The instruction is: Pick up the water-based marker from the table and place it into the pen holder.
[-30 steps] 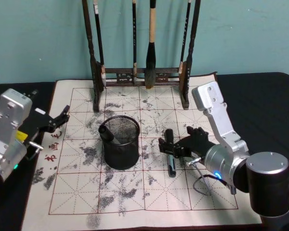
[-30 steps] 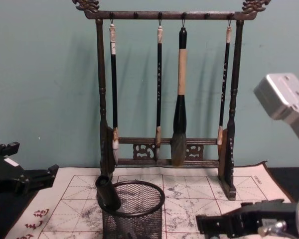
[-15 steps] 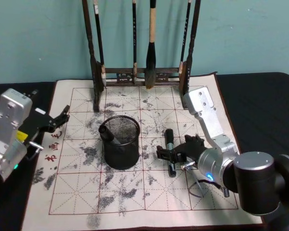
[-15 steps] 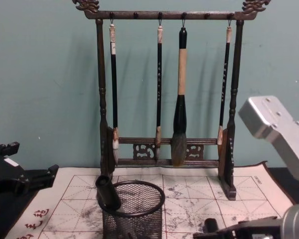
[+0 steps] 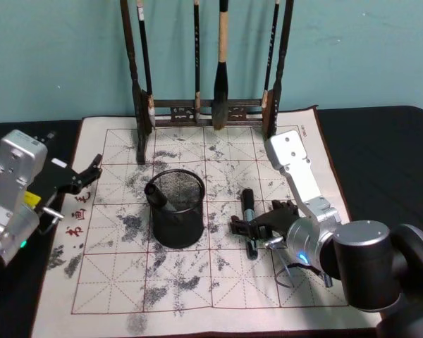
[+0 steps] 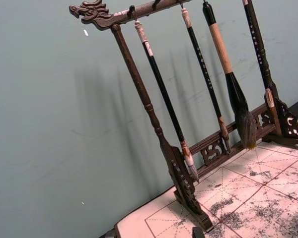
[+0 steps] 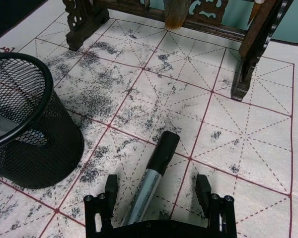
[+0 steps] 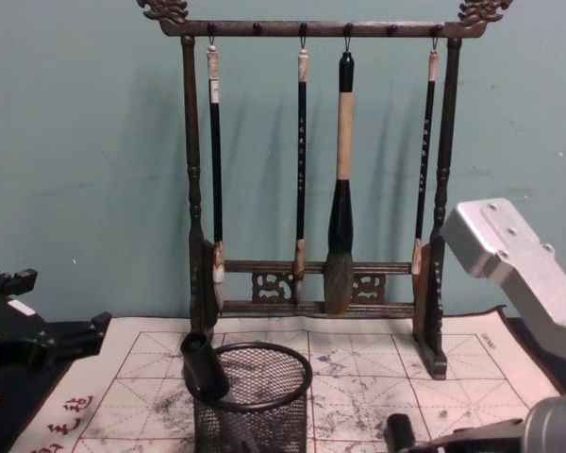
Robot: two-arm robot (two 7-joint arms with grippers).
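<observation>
Low over the mat, the right gripper (image 5: 252, 230) hangs with its fingers (image 7: 111, 186) spread wide, one on each side of the water-based marker (image 5: 247, 205). In the right wrist view the marker (image 7: 150, 178) lies between the two fingers with a gap on either side, touched by neither. It lies flat on the paper, its black cap pointing away from the robot toward the brush rack (image 5: 204, 109) and its grey barrel running back under the gripper. Just to the robot's left of it stands the pen holder (image 5: 176, 211), upright on the same sheet, with a strip of ink-smudged paper between the two. Another dark marker (image 5: 157, 194) already leans inside the cup against its left rim, its end poking above the edge in the chest view (image 8: 204, 366). Everything rests on a white practice mat (image 5: 197, 282) ruled with red squares and blotched with grey ink, which is spread over a black table (image 5: 381, 141). At the far edge of the mat the rack holds four hanging brushes, the thickest of them (image 8: 341, 189) second from the right. The left gripper (image 5: 95, 171) sits parked over the mat's left edge, well apart from the cup, with its fingers apart.
</observation>
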